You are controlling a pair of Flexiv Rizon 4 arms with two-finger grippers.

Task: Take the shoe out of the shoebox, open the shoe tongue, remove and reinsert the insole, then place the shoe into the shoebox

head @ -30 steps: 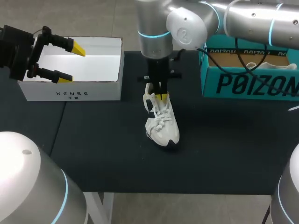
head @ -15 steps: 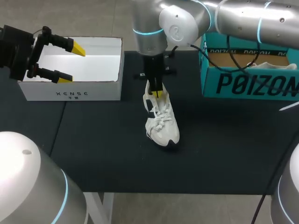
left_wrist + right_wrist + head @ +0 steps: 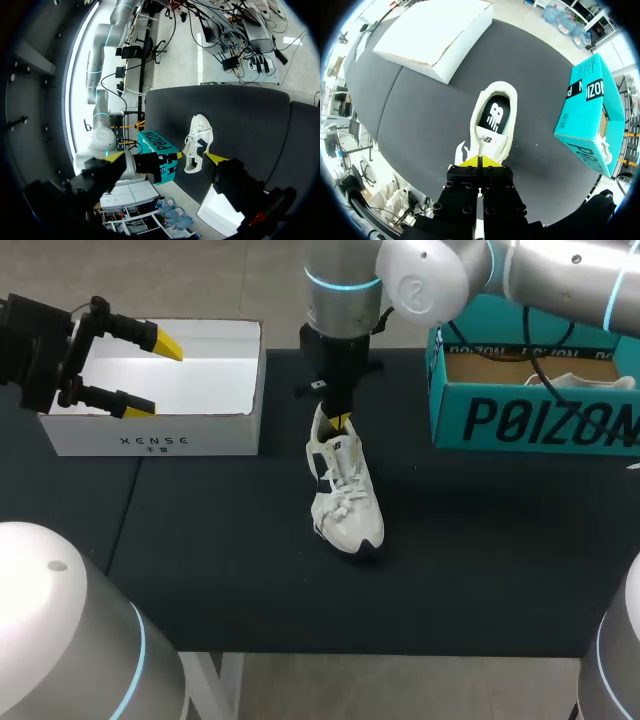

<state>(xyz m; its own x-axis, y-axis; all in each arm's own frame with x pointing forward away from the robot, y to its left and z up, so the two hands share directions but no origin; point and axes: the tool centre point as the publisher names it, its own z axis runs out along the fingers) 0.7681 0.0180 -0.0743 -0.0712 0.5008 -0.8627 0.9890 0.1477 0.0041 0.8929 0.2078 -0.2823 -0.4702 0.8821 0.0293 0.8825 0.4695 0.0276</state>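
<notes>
Right gripper (image 3: 479,161) is raised above the shoe (image 3: 355,525), yellow tips pressed together clear of the tongue (image 3: 487,139). No fabric is pinched between them. The shoe stands upright on its sole on the black table (image 3: 480,560), with the white box (image 3: 150,440) off to its left and the teal box (image 3: 530,425) off to its right. My left gripper (image 3: 150,375) hangs well away from the shoe over the white box, fingers spread wide, holding nothing.

Here's the worry: nothing is pinning this shoe down. If I pull the tongue, the whole shoe could tip or drag with me, because the laces (image 3: 343,488) look snug and knotted. If the tips close on nothing, I'd lift off empty and the tongue wouldn't open. The insole (image 3: 494,114) shows dark in the opening just beyond the tongue, and that opening looks narrow to reach into.
</notes>
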